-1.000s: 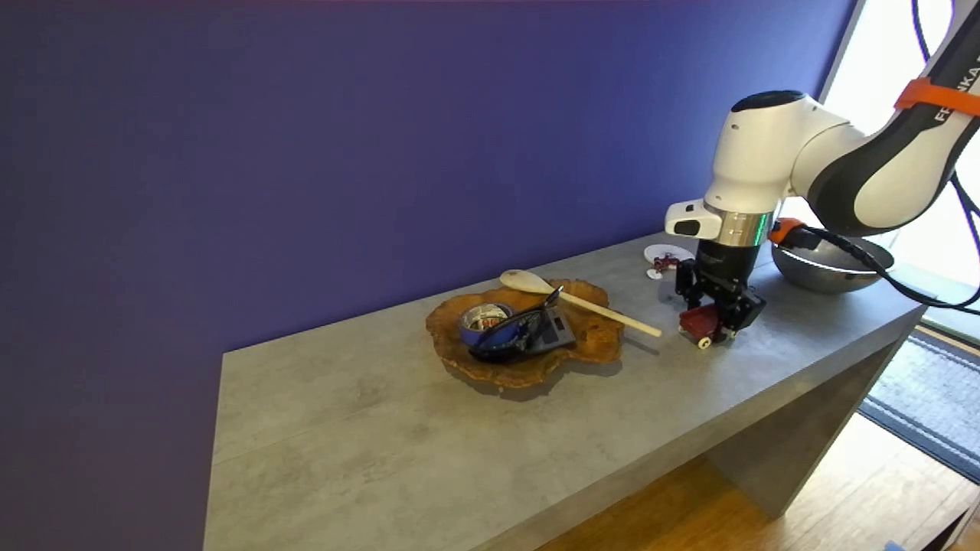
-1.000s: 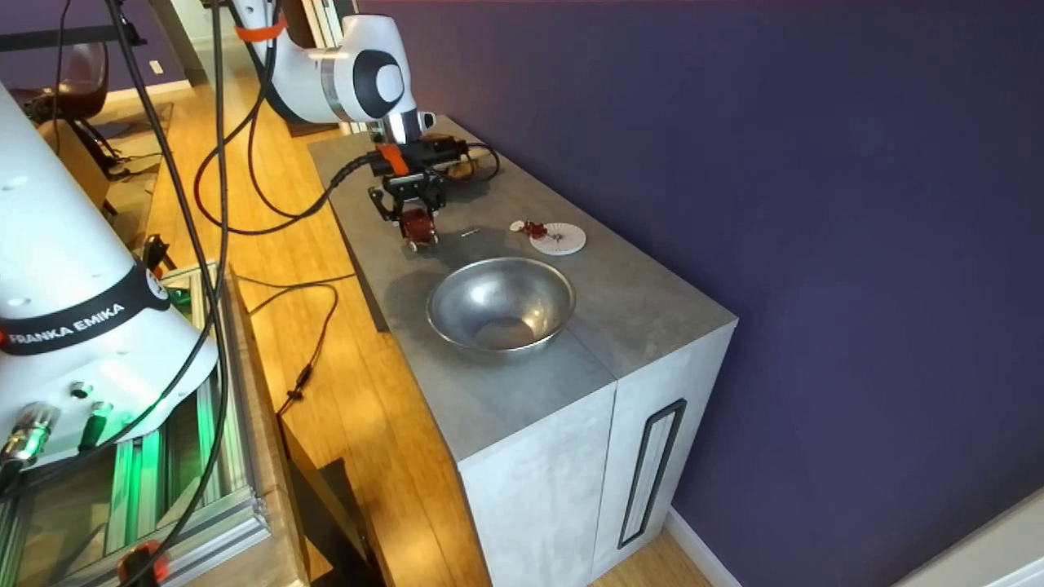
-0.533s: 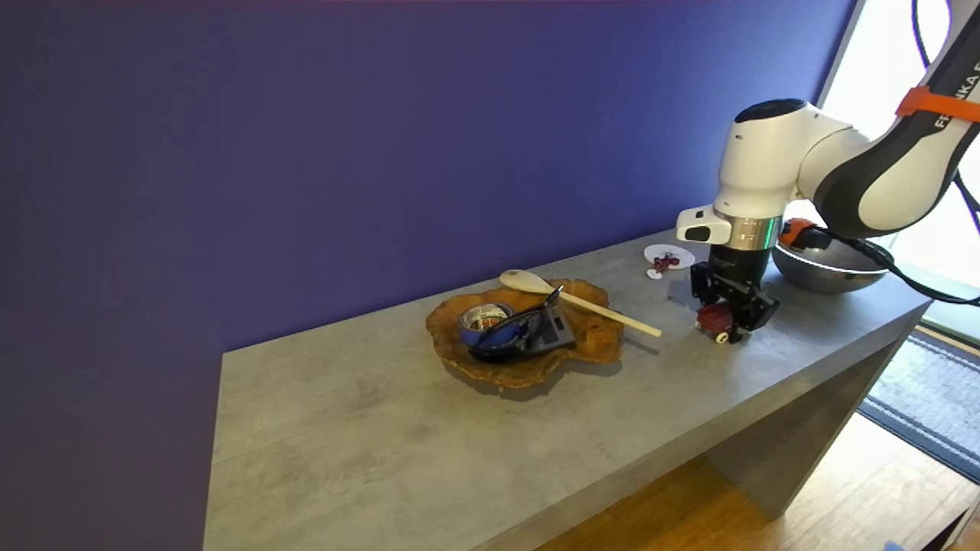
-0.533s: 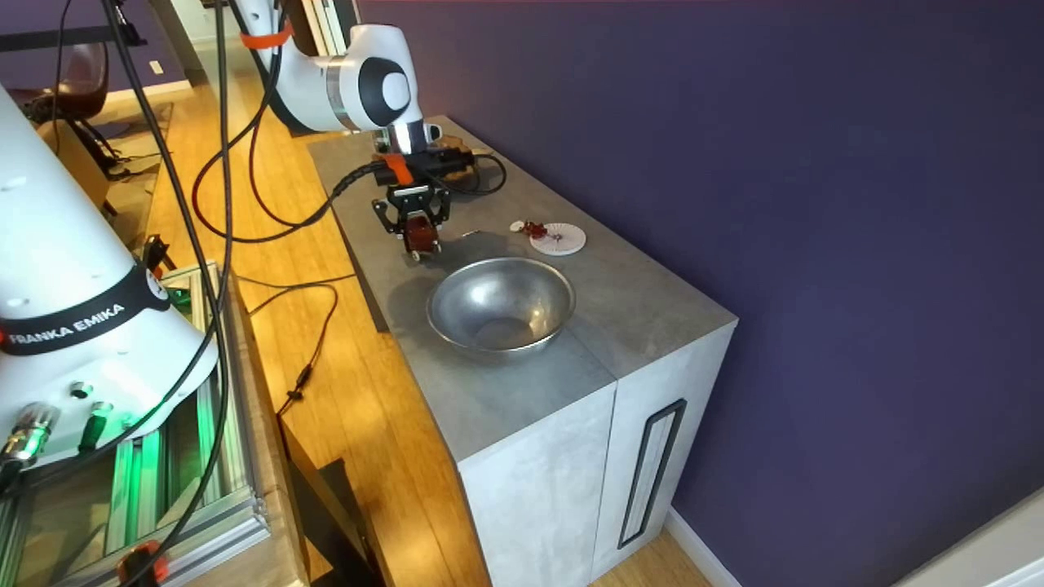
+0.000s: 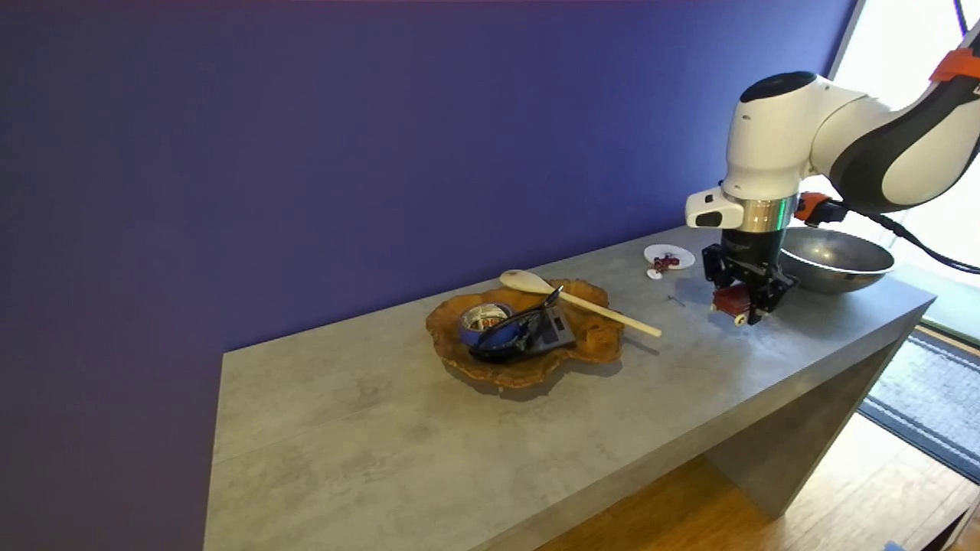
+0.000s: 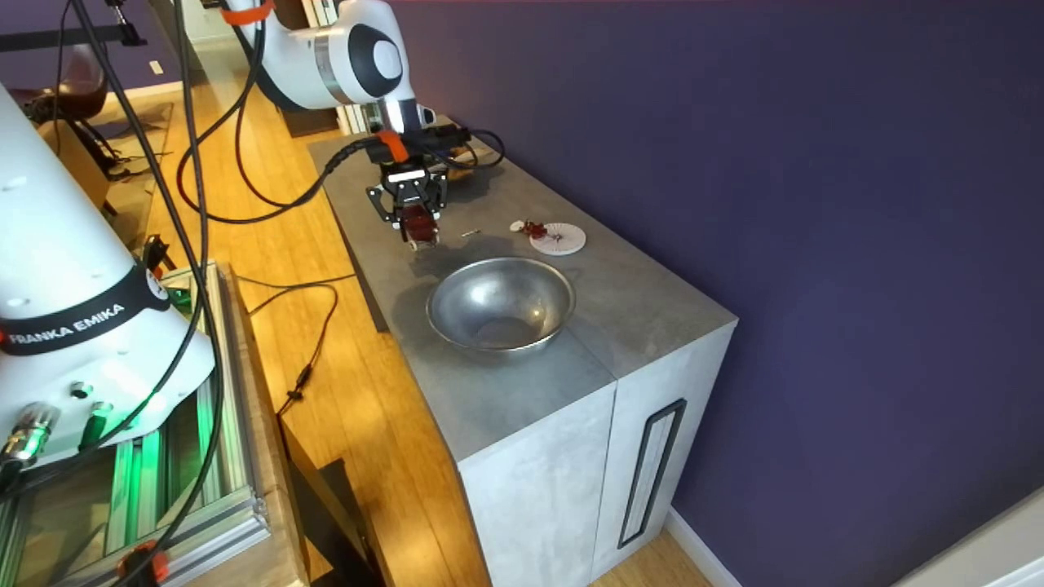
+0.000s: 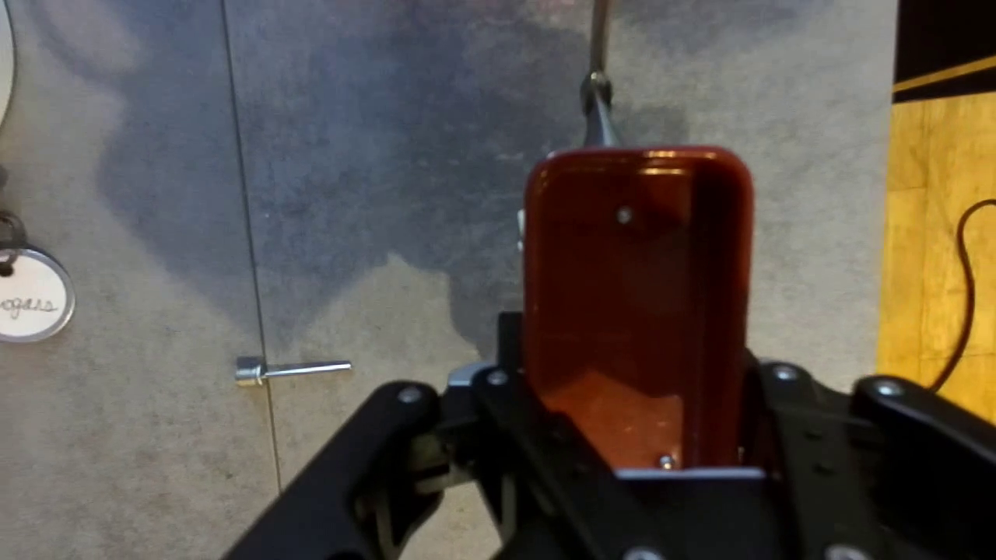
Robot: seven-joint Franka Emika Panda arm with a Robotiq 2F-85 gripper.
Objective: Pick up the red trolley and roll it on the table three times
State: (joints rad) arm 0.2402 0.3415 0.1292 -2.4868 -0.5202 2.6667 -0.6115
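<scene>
While the red trolley (image 7: pixel 636 299) is hanging above the table (image 5: pixel 383 428), left of the metal bowl (image 5: pixel 838 264) in an exterior view, the gripper (image 7: pixel 632 362) is clasping its sides. The lift is looking done; how many rolls are remaining, the views are not showing.

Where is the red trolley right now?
The red trolley is held in the gripper, right of centre in the wrist view. In an exterior view, it hangs above the table, left of the metal bowl.
</scene>
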